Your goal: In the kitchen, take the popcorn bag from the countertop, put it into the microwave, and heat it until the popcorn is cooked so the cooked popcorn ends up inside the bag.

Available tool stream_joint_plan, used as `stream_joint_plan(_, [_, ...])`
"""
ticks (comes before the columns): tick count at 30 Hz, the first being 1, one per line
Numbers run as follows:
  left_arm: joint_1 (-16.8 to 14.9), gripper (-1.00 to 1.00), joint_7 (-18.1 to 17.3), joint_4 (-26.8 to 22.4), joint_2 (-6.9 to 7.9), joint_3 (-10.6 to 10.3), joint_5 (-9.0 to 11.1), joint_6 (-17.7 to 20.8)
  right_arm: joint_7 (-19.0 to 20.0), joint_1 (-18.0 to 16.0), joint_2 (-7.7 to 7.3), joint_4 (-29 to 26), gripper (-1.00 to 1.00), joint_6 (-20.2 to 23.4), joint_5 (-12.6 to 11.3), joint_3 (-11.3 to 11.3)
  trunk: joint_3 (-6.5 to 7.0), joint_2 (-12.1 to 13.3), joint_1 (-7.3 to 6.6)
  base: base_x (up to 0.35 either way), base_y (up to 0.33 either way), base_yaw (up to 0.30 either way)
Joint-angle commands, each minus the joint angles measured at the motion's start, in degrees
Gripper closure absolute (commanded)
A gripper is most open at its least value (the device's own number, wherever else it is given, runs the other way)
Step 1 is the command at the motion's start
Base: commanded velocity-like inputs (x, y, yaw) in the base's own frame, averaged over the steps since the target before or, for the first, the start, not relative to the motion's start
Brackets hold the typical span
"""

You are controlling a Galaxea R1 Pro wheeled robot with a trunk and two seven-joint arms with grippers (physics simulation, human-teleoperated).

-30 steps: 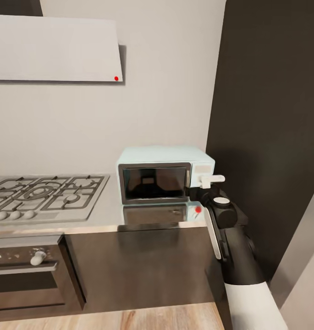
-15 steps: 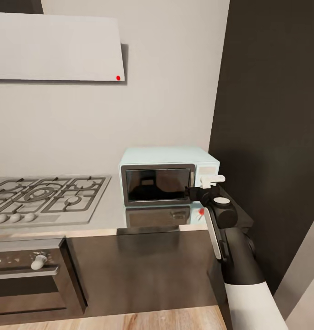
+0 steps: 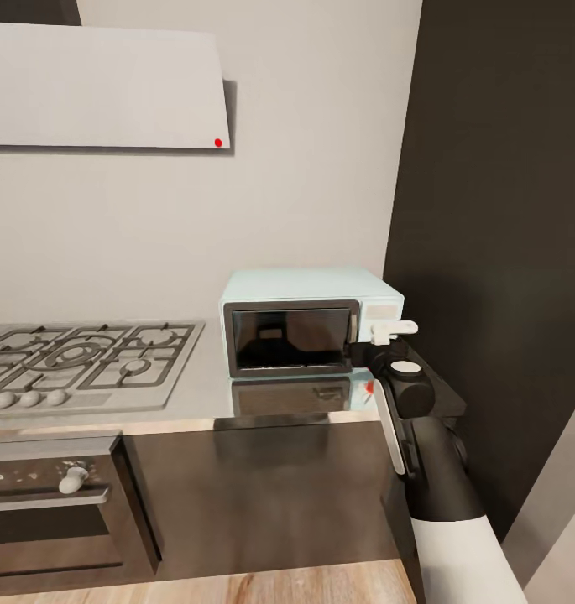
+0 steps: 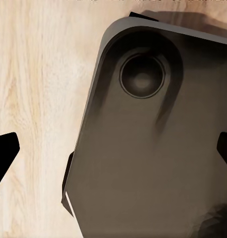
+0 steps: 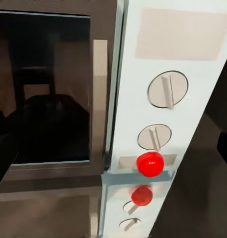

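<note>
Standing on the countertop (image 3: 195, 382), the microwave (image 3: 308, 323) sits door closed, framed slightly further right than before. Right gripper (image 3: 394, 329) stays at its control panel (image 5: 163, 99); finger spacing cannot be determined.

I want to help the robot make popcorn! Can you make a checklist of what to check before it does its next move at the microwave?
1. Microwave on the countertop, upright: ok.
2. Door shut: ok.
3. Right gripper up at the control panel: ok.
4. Red dot below the two knobs, in sight: ok.
5. Bag inside behind the dark glass: cannot tell.
6. Left gripper open over wood floor, holding nothing: ok.
</note>
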Motion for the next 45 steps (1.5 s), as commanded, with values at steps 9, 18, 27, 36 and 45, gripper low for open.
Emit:
stream_joint_plan(9, [0.0, -1.00, 0.1, -0.1, -0.02, 0.0, 0.2, -0.1, 0.0, 0.0, 0.01, 0.1, -1.00, 0.3, 0.1, 0.0, -0.05, 0.0, 0.00, 0.000, 0.022, 0.000])
stream_joint_plan(18, [0.0, -1.00, 0.1, -0.1, -0.02, 0.4, 0.3, -0.1, 0.1, 0.0, 0.16, 2.7, -1.00, 0.0, -0.3, -1.0, -0.05, 0.0, 0.00, 0.000, 0.000, 0.000])
stream_joint_plan(27, [0.0, -1.00, 0.1, -0.1, -0.02, 0.4, 0.3, -0.1, 1.3, 0.0, 0.06, 5.0, -1.00, 0.0, -0.6, -1.1, -0.05, 0.0, 0.00, 0.000, 0.000, 0.000])
stream_joint_plan(36, [0.0, -1.00, 0.1, -0.1, -0.02, 0.4, 0.3, -0.1, 2.9, 0.0, -0.04, 4.8, -1.00, 0.0, -0.5, -1.5, -0.05, 0.0, 0.00, 0.000, 0.000, 0.000])
stream_joint_plan(45, [0.0, -1.00, 0.1, -0.1, -0.02, 0.4, 0.4, -0.1, 2.7, 0.0, -0.04, 4.9, -1.00, -0.1, -0.5, -1.7, -0.05, 0.0, 0.00, 0.032, 0.000, 0.000])
